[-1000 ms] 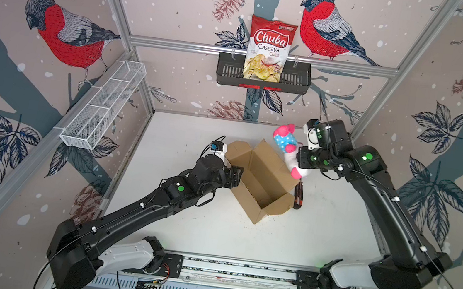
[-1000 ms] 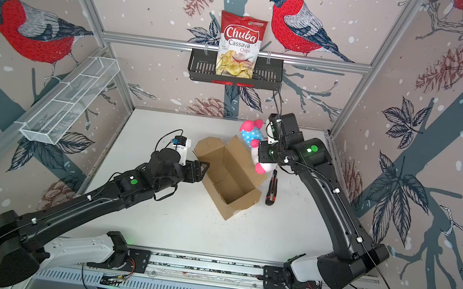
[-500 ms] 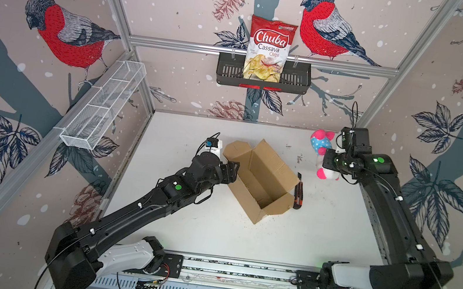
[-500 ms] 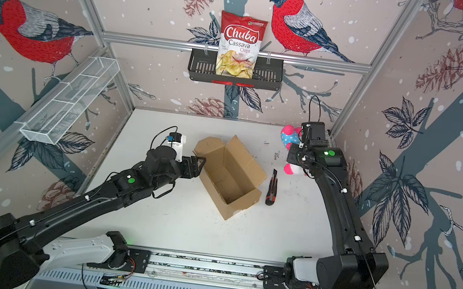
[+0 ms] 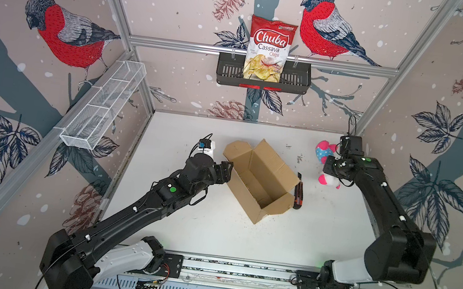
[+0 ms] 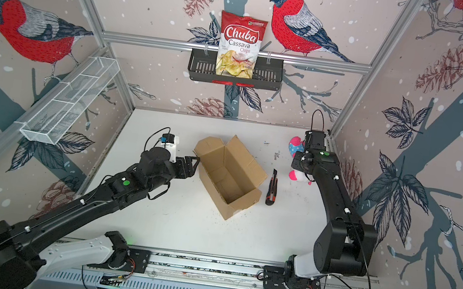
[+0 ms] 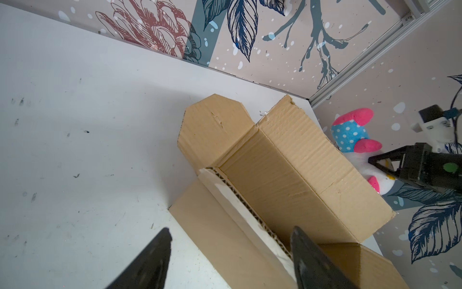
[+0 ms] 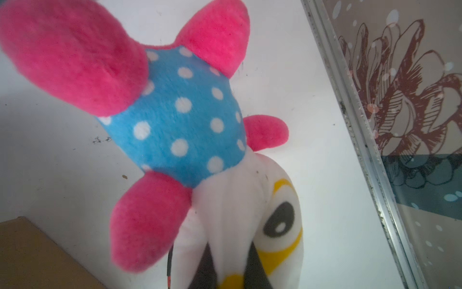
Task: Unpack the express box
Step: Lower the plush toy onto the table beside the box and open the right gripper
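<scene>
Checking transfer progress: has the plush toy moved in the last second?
Yes. The plush toy, in the right gripper, went from over the express box rightward past the utility knife.

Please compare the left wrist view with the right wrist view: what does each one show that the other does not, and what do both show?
Only the left wrist view: the inside of the open brown cardboard box, its spread flaps, and the open left hand at its near wall.
Only the right wrist view: the yellow-ringed black eye on the white head of the pink, white and blue dotted plush toy.
Both: the toy, the right hand shut on its head, the white table and part of the box.
</scene>
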Tool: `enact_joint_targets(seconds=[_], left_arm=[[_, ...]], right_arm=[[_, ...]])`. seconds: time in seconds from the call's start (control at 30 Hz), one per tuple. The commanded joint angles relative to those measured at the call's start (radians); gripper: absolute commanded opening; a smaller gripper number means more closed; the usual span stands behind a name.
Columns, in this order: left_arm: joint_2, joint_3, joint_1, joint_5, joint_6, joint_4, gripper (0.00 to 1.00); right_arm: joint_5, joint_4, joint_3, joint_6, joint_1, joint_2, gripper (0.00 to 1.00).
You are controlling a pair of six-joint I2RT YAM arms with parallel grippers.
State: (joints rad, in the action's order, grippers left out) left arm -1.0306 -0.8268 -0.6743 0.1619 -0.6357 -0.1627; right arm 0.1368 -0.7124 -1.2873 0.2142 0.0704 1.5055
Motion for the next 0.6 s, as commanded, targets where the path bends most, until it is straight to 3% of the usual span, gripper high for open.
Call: enact_joint_targets(seconds=[0.0,0.57], left_arm=[[0.013,0.009,0.008,0.019,-0.005,0.042,0.75],[0.026,0.025,0.016,0.036,-0.017,0.014,0.75]], right_arm=[[0.015,0.082,0.008,0.004,-0.01,0.034,0.04],[0.043,0.142,-0.019,-0.013,-0.049,0.242,0.06]])
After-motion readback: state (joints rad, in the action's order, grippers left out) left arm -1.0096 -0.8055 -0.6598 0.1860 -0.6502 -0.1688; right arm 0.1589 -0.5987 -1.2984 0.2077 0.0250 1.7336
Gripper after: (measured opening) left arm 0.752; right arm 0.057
